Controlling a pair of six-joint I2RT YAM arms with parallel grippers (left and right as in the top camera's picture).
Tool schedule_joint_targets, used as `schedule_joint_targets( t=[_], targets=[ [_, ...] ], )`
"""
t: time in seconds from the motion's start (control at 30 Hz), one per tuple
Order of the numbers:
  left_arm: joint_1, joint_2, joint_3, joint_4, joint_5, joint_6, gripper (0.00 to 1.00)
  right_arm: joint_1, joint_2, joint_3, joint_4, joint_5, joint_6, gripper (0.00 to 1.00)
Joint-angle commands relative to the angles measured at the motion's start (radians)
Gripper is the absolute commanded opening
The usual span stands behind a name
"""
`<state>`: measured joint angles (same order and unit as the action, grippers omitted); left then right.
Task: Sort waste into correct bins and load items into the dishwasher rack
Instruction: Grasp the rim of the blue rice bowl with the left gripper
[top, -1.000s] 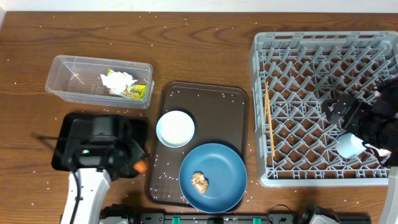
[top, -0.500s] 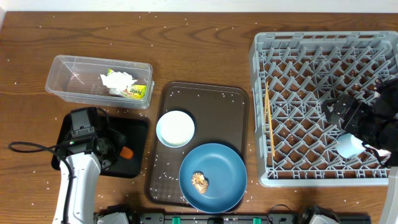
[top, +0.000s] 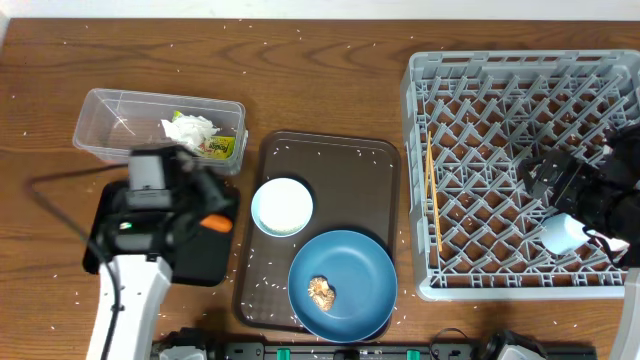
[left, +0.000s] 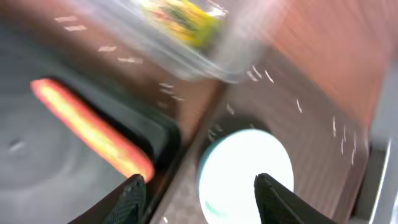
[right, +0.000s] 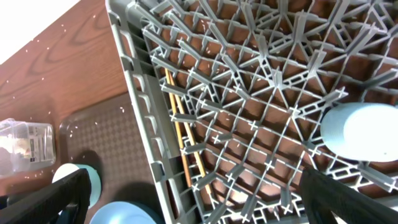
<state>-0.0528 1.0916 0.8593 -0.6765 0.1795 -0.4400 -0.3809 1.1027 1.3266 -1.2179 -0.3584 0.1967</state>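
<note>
1. Tub (top: 100, 110), far left, back of the table (top: 300, 80): it contains crumpled paper (top: 188, 130) and a wrapper (top: 222, 146), both at its right end.
2. Black tray (top: 200, 262), just in front of the tub: it contains the carrot (top: 216, 223), which lies against the tray's right rim. In the left wrist view its long axis runs from upper left to lower right. Motion blur hides which end is the tip.
3. My left gripper (left: 199, 182) hovers over the tray's right edge. Its jaws stand apart and grasp nothing. The carrot lies outside them, to the left of my left finger.
4. Brown tray (top: 340, 170), centre: it carries the bowl (top: 282, 206) at its left side and the plate (top: 360, 265) at its front edge. The bowl's interior appears bare. The plate holds one brown lump (top: 322, 291).
5. Rice (top: 262, 282) is scattered over the table and the brown tray.
6. Rack (top: 420, 180), right: chopsticks (top: 433, 195) lie along its left wall, long axis front to back. A cup (top: 562, 233) sits near the front right corner.
7. My right gripper (right: 194, 180) hangs above the rack floor beside the cup, jaws fully spread and holding nothing.
</note>
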Motion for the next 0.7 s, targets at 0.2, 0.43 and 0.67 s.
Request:
schedule_joint_targets(
  t=[0.2,0.43,0.67],
  targets=[
    [-0.245,0.235,0.005,0.043,-0.151,0.222,0.54,0.008,0.002,0.006,0.003,0.003,-0.011,0.99],
    [-0.254,0.362,0.005,0.084,-0.267,0.222,0.46,0.008,0.002,0.006,-0.002,0.003,-0.011,0.99],
    [-0.254,0.455,0.005,0.126,-0.163,0.224,0.20,0.008,0.002,0.006,0.002,0.003,-0.011,0.99]
  ],
)
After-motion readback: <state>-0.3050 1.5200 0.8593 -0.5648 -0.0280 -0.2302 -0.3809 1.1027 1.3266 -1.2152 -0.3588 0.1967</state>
